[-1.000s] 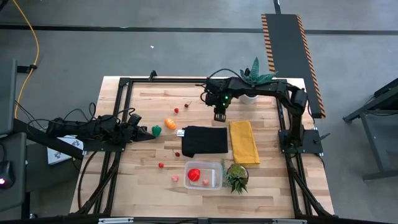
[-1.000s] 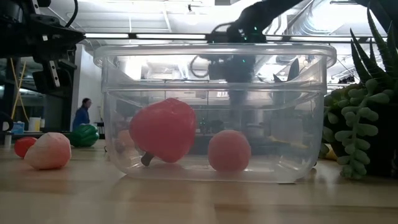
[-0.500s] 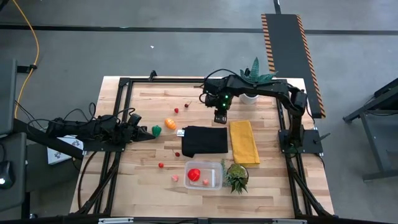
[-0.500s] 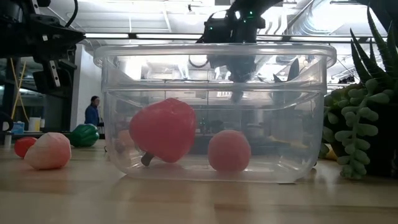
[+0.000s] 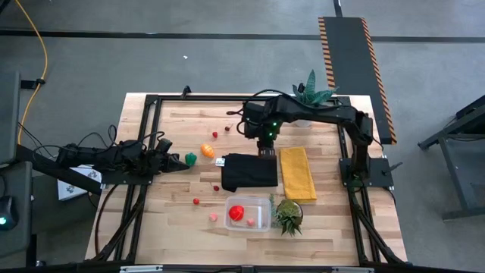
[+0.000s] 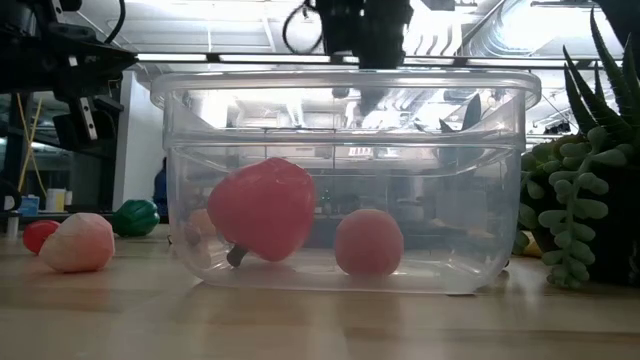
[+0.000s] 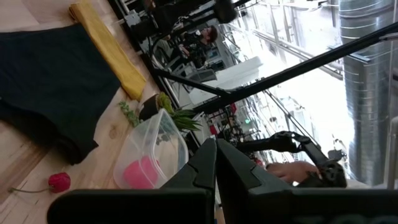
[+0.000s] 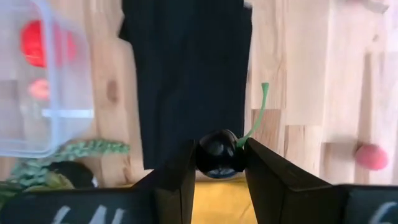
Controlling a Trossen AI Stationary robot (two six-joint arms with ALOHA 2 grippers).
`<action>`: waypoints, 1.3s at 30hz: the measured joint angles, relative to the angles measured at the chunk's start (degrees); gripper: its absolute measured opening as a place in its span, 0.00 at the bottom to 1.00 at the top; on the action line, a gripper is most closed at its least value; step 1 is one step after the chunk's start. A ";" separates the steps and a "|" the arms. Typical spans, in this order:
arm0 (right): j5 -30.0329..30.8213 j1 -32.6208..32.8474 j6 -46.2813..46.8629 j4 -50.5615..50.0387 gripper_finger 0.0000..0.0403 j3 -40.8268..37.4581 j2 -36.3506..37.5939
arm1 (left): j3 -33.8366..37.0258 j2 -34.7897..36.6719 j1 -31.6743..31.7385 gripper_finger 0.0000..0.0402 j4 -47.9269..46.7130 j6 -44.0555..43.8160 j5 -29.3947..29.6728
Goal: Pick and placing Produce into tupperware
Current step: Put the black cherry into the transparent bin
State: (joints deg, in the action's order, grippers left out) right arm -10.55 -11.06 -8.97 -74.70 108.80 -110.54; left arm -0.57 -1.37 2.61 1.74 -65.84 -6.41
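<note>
My right gripper (image 5: 267,149) hangs over the far edge of the black cloth (image 5: 249,171), shut on a dark berry (image 8: 219,153) that has a green stem. The clear tupperware (image 5: 248,212) stands near the table's front and holds a larger red fruit (image 6: 262,208) and a pink one (image 6: 368,241). A green piece (image 5: 191,159), an orange piece (image 5: 207,150) and small red berries (image 5: 214,136) lie loose on the wood. My left gripper (image 5: 178,161) waits shut at the table's left, beside the green piece. My right gripper pinches the dark berry's round body (image 8: 219,163) between its two fingers (image 8: 177,177), one on each side. The fingers come steeply from above. The berry is lifted clear of the table, and its green stem (image 8: 257,118) sticks out past the fingers.
A yellow cloth (image 5: 297,173) lies right of the black one. A spiky potted plant (image 5: 289,215) stands right beside the tupperware, and another (image 5: 311,95) stands at the far edge. A pink piece (image 6: 76,242) and a red berry (image 6: 38,235) lie left of the tub.
My right gripper has risen well above the table and drifted a little toward the near edge, over the black cloth's far edge. Its fingers have stayed as they were.
</note>
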 joint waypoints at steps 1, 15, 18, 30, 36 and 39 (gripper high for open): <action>0.00 0.30 0.08 -0.48 0.24 1.56 0.00 | 0.01 0.01 0.00 0.00 0.00 0.00 0.02; -0.52 4.71 5.35 -10.55 0.24 17.30 0.00 | 0.00 0.00 -0.01 0.00 -0.02 -0.02 0.02; -0.56 6.34 6.85 -11.99 0.24 18.98 0.00 | 0.01 0.00 -0.02 0.00 -0.02 -0.02 0.02; -0.61 17.33 14.91 -11.96 0.24 19.55 0.00 | 0.00 0.00 -0.01 0.00 -0.02 -0.02 -0.08; -0.61 22.86 23.97 -8.06 0.24 19.55 0.00 | 0.01 0.01 -0.02 0.00 0.00 -0.10 -0.43; -0.02 25.35 29.42 -5.36 0.24 19.55 0.00 | 0.00 0.00 -0.01 0.00 0.00 -0.92 -0.44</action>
State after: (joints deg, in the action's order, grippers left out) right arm -10.57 14.29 20.45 -80.06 128.35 -110.54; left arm -0.58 -1.37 2.60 1.74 -66.76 -6.85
